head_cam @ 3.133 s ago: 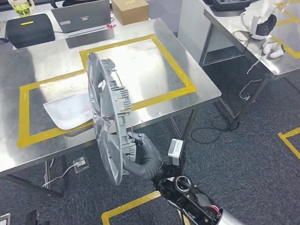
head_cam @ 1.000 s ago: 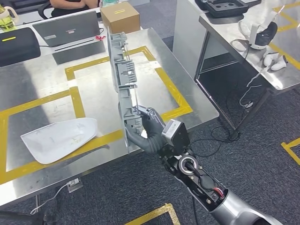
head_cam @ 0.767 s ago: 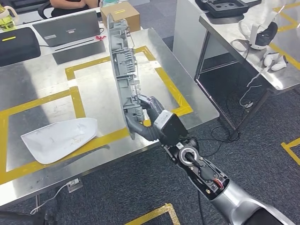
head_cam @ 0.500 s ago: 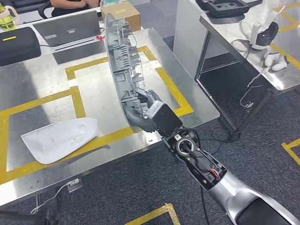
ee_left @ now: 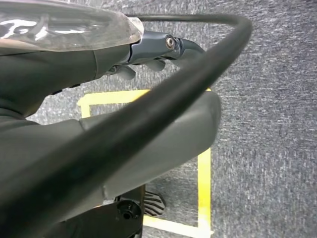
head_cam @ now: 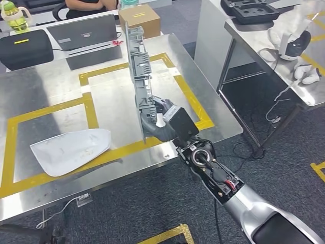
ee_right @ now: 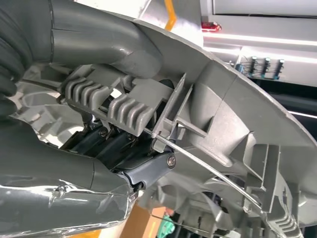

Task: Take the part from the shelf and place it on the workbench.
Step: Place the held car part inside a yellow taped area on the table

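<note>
The part [head_cam: 139,76] is a round grey plastic wheel cover, held upright and edge-on above the steel workbench [head_cam: 54,84]. It hangs over the right-hand yellow-taped rectangle [head_cam: 191,104], near the bench's front edge. My right hand [head_cam: 160,125] grips its lower rim from behind. In the right wrist view the dark fingers [ee_right: 112,144] hook among the ribbed clips inside the cover [ee_right: 228,114]. My left hand [ee_left: 123,114] hangs over grey carpet with nothing in it.
A white curved panel [head_cam: 71,150] lies on the left taped rectangle. At the bench's far side are a laptop [head_cam: 86,31], a black bag [head_cam: 25,47] and a cardboard box [head_cam: 139,18], with a person [head_cam: 90,4] seated behind. A second table [head_cam: 268,38] stands right, cables [head_cam: 274,109] below.
The right arm has raised the cover from below the bench's front edge to above the bench top. In the last half second it has turned more upright and edge-on. The camera shifted slightly.
</note>
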`<state>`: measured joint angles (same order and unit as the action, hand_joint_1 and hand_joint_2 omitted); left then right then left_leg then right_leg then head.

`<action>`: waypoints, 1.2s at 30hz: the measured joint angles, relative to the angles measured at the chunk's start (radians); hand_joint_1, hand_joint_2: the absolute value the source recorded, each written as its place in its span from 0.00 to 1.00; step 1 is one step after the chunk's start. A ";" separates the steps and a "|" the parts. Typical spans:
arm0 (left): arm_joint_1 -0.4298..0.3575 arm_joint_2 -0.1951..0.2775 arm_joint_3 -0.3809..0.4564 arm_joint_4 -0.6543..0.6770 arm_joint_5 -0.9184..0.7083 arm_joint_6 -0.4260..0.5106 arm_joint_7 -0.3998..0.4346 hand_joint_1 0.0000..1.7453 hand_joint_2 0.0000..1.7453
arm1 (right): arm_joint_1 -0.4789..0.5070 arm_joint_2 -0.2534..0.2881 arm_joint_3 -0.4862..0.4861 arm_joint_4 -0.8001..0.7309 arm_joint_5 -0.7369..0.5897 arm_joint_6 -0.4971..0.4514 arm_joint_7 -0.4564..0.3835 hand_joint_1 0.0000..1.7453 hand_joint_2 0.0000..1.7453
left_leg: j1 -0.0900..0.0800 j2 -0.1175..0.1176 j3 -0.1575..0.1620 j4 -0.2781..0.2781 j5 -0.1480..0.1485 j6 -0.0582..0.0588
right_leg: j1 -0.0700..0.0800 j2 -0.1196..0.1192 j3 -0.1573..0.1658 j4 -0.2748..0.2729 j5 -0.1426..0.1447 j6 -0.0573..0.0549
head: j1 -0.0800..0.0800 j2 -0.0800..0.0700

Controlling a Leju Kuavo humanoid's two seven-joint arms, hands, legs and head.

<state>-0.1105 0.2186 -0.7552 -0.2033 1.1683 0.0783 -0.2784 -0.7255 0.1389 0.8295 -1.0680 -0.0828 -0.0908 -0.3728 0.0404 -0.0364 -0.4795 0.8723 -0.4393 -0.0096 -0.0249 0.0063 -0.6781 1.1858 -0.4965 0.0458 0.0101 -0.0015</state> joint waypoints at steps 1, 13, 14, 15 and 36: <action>0.000 -0.001 0.000 0.000 0.000 0.000 0.000 0.00 0.00 | 0.000 0.000 -0.003 0.005 -0.003 -0.002 0.000 0.89 1.00 | 0.007 -0.010 0.002 0.010 -0.009 -0.010 | -0.008 0.004 0.026 -0.064 0.040 0.009 | 0.002 0.000; 0.002 0.001 0.000 0.000 0.000 0.000 -0.003 0.00 0.00 | 0.010 -0.007 -0.048 0.047 -0.033 -0.019 -0.015 0.89 1.00 | 0.006 0.031 -0.226 0.370 -0.120 -0.059 | -0.003 -0.011 0.116 -0.205 0.044 -0.037 | -0.045 0.000; 0.003 0.001 0.000 0.000 0.000 0.000 -0.003 0.00 0.00 | 0.012 -0.008 -0.051 0.049 -0.034 -0.020 -0.016 0.89 1.00 | 0.004 0.031 -0.250 0.394 -0.112 -0.054 | 0.001 -0.021 0.120 -0.205 0.040 -0.042 | -0.050 0.000; 0.004 0.001 0.000 0.000 0.000 0.000 -0.003 0.00 0.00 | 0.012 -0.008 -0.054 0.051 -0.035 -0.021 -0.016 0.89 1.00 | 0.001 0.032 -0.252 0.375 -0.084 -0.047 | 0.004 -0.030 0.125 -0.205 0.036 -0.045 | -0.054 0.000; -0.004 -0.004 -0.002 0.000 -0.003 0.001 0.001 0.00 0.00 | 0.023 -0.027 -0.096 0.064 -0.039 -0.033 -0.026 0.89 1.00 | -0.028 -0.058 -0.119 0.085 0.029 0.008 | 0.025 0.059 0.113 -0.195 0.060 -0.050 | -0.016 0.000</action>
<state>-0.1147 0.2150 -0.7576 -0.2028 1.1654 0.0790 -0.2777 -0.7022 0.1114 0.7340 -1.0036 -0.1215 -0.1235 -0.3984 0.0126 -0.0945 -0.5981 0.9572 -0.4108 -0.0017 0.0001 0.0656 -0.5650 0.9909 -0.4361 -0.0045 -0.0057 -0.0016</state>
